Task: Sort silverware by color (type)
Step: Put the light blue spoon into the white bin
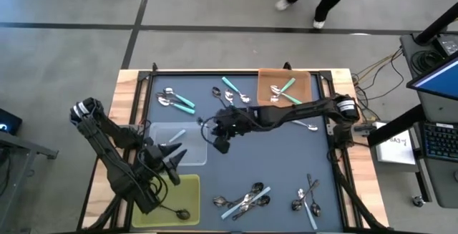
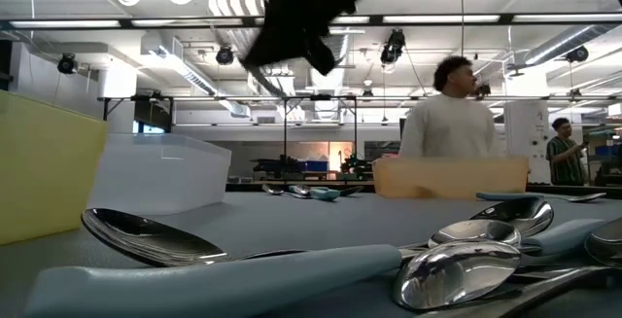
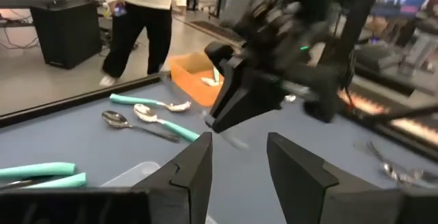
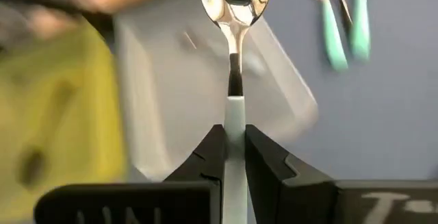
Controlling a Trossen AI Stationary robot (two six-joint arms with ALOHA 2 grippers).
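Spoon point(image 4: 235, 18), pale-handled, sticks straight out bowl-first from right hand point(image 4: 235, 148), pinched by its handle.

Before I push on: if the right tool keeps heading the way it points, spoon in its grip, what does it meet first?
Probably the clear tray. The right tool, shut on a pale-handled spoon, aims at it, with the yellow tray just beside. Height above the tray is hard to judge.

R tool point(image 4: 235, 145) shut, arm stretched over table centre; L tool point(image 3: 239, 166) open, near edge.
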